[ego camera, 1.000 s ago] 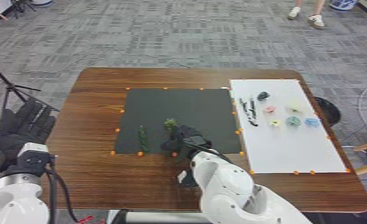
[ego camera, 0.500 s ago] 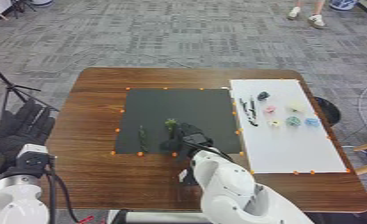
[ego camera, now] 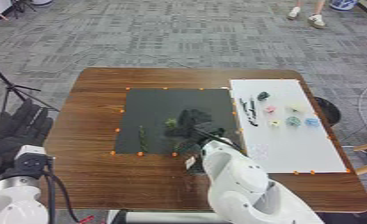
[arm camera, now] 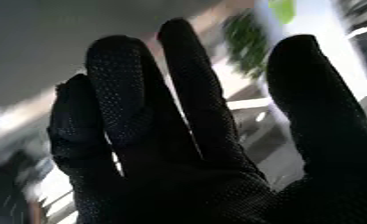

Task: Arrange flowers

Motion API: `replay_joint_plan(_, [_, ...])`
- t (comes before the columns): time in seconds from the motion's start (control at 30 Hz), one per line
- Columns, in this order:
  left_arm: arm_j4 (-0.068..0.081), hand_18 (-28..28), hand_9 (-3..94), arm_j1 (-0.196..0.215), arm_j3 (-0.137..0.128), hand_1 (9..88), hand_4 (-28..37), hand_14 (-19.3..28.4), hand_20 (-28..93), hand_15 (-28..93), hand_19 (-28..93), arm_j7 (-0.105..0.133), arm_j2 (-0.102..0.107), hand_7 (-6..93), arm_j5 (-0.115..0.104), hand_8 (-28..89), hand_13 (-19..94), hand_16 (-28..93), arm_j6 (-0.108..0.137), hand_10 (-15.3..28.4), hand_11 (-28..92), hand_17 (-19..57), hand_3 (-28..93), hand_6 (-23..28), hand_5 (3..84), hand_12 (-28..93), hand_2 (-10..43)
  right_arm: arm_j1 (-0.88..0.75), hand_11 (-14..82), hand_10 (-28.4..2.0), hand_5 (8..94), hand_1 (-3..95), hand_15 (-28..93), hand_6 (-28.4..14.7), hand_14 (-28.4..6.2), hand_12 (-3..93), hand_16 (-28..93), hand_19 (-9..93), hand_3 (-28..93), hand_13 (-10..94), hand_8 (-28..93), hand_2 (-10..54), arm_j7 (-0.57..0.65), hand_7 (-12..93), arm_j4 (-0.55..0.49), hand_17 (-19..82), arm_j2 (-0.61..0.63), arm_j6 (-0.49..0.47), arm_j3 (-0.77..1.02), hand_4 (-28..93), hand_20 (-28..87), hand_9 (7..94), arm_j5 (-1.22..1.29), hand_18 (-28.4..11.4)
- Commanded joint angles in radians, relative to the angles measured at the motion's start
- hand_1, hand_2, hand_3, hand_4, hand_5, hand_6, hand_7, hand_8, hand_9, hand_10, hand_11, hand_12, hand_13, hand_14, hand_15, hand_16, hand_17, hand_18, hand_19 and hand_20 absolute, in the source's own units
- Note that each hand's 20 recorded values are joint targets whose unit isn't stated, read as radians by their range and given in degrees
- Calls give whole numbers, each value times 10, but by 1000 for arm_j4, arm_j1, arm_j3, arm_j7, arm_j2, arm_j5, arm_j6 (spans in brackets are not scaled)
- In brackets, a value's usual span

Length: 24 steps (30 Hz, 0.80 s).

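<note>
The leafy sprig is on the black mat, just to the left of the fingertips of my right hand; a slim green stem lies farther to the left of those fingers, roughly lengthwise on the mat. Right hand state: fingers part open and slightly curved, thumb set well apart; no grip is visible; in the right wrist view, green foliage shows beyond the gap between thumb and fingers, and I cannot tell whether anything touches it. The partial opening probably comes from letting go of a stem, as the hand lifts away; the next move likely calls for carrying the hand away from the greens, over to the white sheet for the next piece.

To the right of the fingers, the white sheet carries the blooms, presumably spread apart so that each can be picked singly; a black-and-white tool lies there, nearer the fingers than the blooms; a small dark item is beyond the tool's far end. Well to the left of the right fingers, my left hand is beside the table, its fingers extended and holding nothing, presumably parked to keep the work area free.

Count: blooms, five, namely pink, cream, yellow, teal and blue; green pieces on the mat, at least two; tool, one; dark item, one; arrangement judged at an early stage.
</note>
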Motion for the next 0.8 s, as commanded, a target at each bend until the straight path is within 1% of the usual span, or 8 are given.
replay_joint_plan(0.03, [-18, 110, 290, 40, -20, 237, -283, 132, 109, 293, 253, 32, -10, 164, -9, -107, 217, -59, -24, 140, 253, -52, 756, 85, 417, 81, 179, 19, 163, -247, 680, 256, 653, -90, -196, 170, 323, 873, 723, 589, -91, -28, 81, 115, 3, 359, 124, 67, 186, -129, 393, 603, 1, -284])
replay_joint_plan(0.07, [-18, 110, 290, 45, -24, 236, -283, 132, 109, 293, 253, 29, -10, 164, -4, -107, 217, -59, -25, 140, 252, -52, 757, 85, 417, 81, 179, 23, 163, -247, 677, 258, 655, -91, -197, 171, 323, 874, 722, 588, -91, -29, 89, 113, 6, 358, 131, 66, 198, -131, 392, 603, 9, -284])
replay_joint_plan(0.13, [-20, 110, 290, 49, -25, 236, -283, 131, 109, 292, 253, 39, -11, 164, -16, -107, 217, -59, -22, 139, 251, -53, 763, 84, 417, 81, 180, 33, 163, -245, 671, 258, 658, -92, -198, 171, 323, 875, 721, 585, -91, -32, 97, 112, 10, 356, 151, 52, 216, -133, 390, 601, 19, -284])
replay_joint_plan(0.37, [-16, 110, 292, 41, -18, 239, -283, 131, 108, 291, 252, 32, -12, 164, -8, -107, 218, -58, -24, 140, 250, -52, 762, 84, 416, 81, 182, 36, 171, -242, 651, 282, 667, -97, -202, 177, 322, 877, 711, 576, -86, -65, 133, 106, 36, 351, 210, -38, 276, -147, 381, 601, 13, -284])
replay_joint_plan(0.43, [-16, 110, 292, 42, -19, 239, -283, 131, 108, 292, 251, 34, -13, 164, -12, -107, 218, -58, -25, 141, 250, -52, 763, 83, 416, 81, 182, 41, 175, -241, 655, 299, 667, -96, -201, 181, 321, 877, 714, 575, -85, -82, 136, 110, 60, 349, 217, -40, 280, -155, 378, 601, 10, -284])
replay_joint_plan(0.53, [-14, 110, 293, 36, -13, 238, -283, 131, 109, 291, 251, 30, -12, 163, -12, -107, 219, -58, -22, 140, 250, -52, 764, 84, 416, 82, 182, 49, 213, -230, 658, 321, 684, -95, -196, 200, 329, 879, 706, 574, -83, -94, 141, 117, 92, 349, 232, -59, 274, -184, 370, 617, -1, -284])
replay_joint_plan(0.67, [-15, 110, 294, 36, -14, 239, -283, 131, 109, 291, 251, 33, -11, 164, -14, -106, 219, -58, -17, 141, 250, -52, 763, 83, 415, 83, 182, 87, 269, -230, 655, 304, 719, -97, -198, 242, 367, 888, 691, 569, -83, -95, 159, 119, 168, 352, 214, -82, 237, -228, 373, 622, -8, -284])
replay_joint_plan(0.8, [-15, 110, 295, 31, -11, 238, -283, 131, 109, 292, 249, 31, -12, 165, -14, -107, 220, -58, -18, 141, 251, -51, 763, 83, 416, 83, 182, 104, 385, -237, 624, 296, 753, -105, -206, 310, 428, 902, 676, 571, -80, -95, 165, 111, 219, 356, 208, -82, 218, -247, 389, 588, -31, -284])
